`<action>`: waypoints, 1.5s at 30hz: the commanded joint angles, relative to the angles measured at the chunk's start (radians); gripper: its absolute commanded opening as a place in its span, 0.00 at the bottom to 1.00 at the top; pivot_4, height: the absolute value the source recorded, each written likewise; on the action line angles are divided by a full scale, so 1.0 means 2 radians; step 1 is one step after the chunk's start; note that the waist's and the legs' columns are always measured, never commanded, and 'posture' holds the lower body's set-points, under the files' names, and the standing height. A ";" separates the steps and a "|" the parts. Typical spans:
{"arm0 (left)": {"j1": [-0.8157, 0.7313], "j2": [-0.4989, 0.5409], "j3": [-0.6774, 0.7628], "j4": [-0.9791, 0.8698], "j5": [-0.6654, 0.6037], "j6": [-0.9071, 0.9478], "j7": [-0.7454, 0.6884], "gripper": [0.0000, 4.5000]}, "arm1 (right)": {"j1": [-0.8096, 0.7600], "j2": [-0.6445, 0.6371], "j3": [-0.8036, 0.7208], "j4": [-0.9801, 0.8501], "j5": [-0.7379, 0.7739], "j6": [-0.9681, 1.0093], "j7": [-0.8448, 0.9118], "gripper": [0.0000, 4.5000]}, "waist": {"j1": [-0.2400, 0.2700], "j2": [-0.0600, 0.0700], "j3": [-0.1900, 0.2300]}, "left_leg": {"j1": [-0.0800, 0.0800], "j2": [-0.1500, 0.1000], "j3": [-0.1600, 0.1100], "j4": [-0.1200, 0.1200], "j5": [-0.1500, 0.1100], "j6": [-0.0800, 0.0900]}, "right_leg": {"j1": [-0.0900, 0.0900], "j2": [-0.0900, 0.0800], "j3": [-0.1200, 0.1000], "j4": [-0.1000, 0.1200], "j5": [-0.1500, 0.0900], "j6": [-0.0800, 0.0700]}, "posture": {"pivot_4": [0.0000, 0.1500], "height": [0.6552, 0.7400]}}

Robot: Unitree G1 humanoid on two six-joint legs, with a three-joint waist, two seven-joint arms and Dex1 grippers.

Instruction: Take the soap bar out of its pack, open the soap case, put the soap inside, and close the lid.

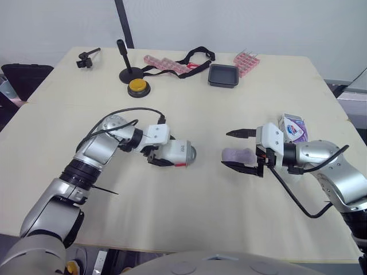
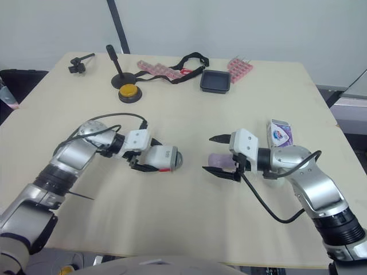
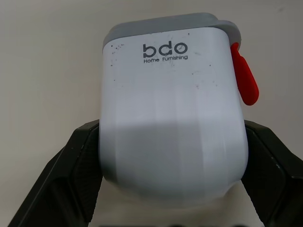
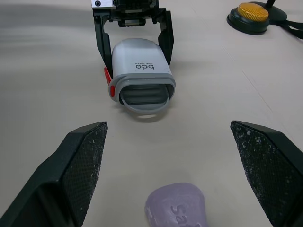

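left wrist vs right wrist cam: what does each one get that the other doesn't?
Left wrist: nothing extra, just a close-up of the print on the soap case. Right wrist: purple soap bar lying on the table below the open right gripper, the case's grey end, a yellow button. Both: the case, its red tab, the left gripper shut on it, the table.

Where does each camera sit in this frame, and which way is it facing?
Head stereo pair: on the head, looking forward and down over the table; both arms show, left gripper shut on the soap case, right gripper open above the soap bar.
Left wrist: looks along its own fingers, which clamp the case's sides.
Right wrist: looks along its spread fingers, over the soap bar towards the case and the left gripper.
Shared: both wrist views show the case, from opposite ends.
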 commanded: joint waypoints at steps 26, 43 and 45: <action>-0.053 -0.038 -0.033 -0.055 0.019 0.090 0.001 0.77 | -0.013 0.041 0.006 0.004 -0.042 -0.021 -0.003 1.00 | 0.000 0.000 0.000 | 0.000 0.000 0.000 -0.001 0.000 0.000 | 0.000 0.000 0.000 0.000 0.000 0.000 | 1.00 0.99; -0.042 0.017 -0.029 -0.092 0.014 0.097 -0.025 0.77 | -0.032 0.056 0.016 0.024 -0.055 -0.035 0.001 1.00 | -0.003 0.001 0.001 | 0.000 0.000 0.000 -0.001 0.000 0.000 | 0.000 0.000 0.000 -0.001 0.000 0.000 | 1.00 0.99; -0.044 0.009 -0.040 -0.091 0.019 0.094 -0.019 0.77 | -0.031 0.056 0.017 0.025 -0.055 -0.036 0.005 1.00 | -0.003 0.001 0.001 | 0.000 0.000 0.000 -0.001 0.000 0.000 | 0.000 0.000 0.000 -0.001 0.000 0.000 | 1.00 0.99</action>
